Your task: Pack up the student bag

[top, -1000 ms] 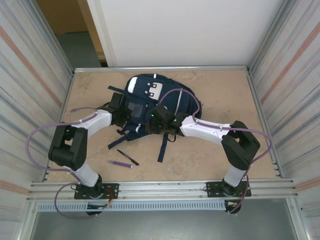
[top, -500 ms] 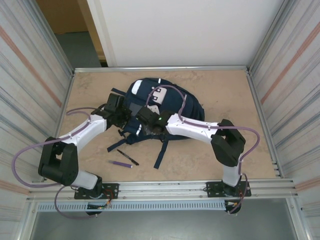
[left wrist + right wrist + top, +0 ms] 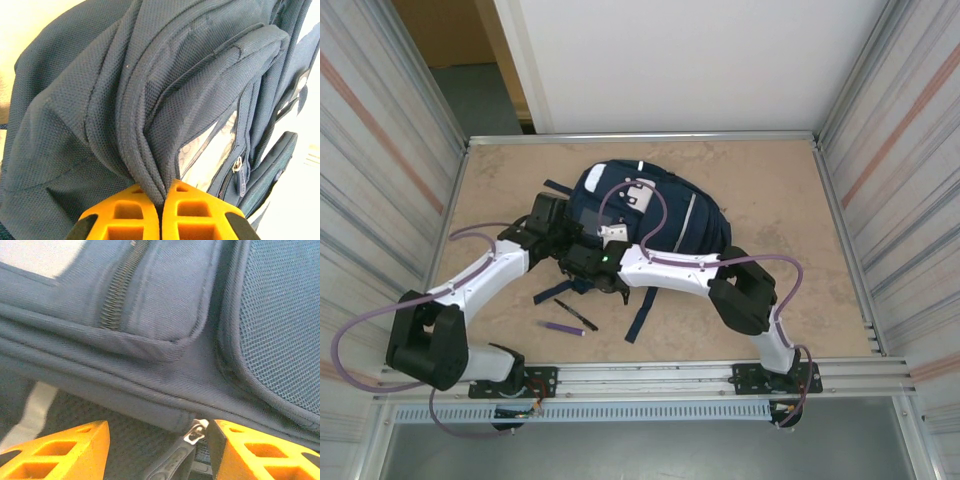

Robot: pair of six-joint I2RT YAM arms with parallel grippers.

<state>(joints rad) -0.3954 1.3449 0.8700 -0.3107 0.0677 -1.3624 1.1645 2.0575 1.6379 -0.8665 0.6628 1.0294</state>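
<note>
A navy-blue student bag [image 3: 672, 215] with pale stripes and a white patch lies in the middle of the table [image 3: 775, 180], its contents hidden. Only the overhead view shows a black pen [image 3: 576, 315] and a purple pen [image 3: 563, 328] near it. Close up, the left gripper [image 3: 161, 194] pinches a fold of bag fabric. The right gripper [image 3: 157, 440] stands part-open, a metal zip pull [image 3: 192, 434] between its fingers.

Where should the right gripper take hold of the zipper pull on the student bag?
Grip the dark pull tab just below its metal link. It lies between the right gripper's open fingers, slanting toward the wrist, so come straight forward and close across it. The left gripper, shut on a fold of the student bag, should keep it taut.
</note>
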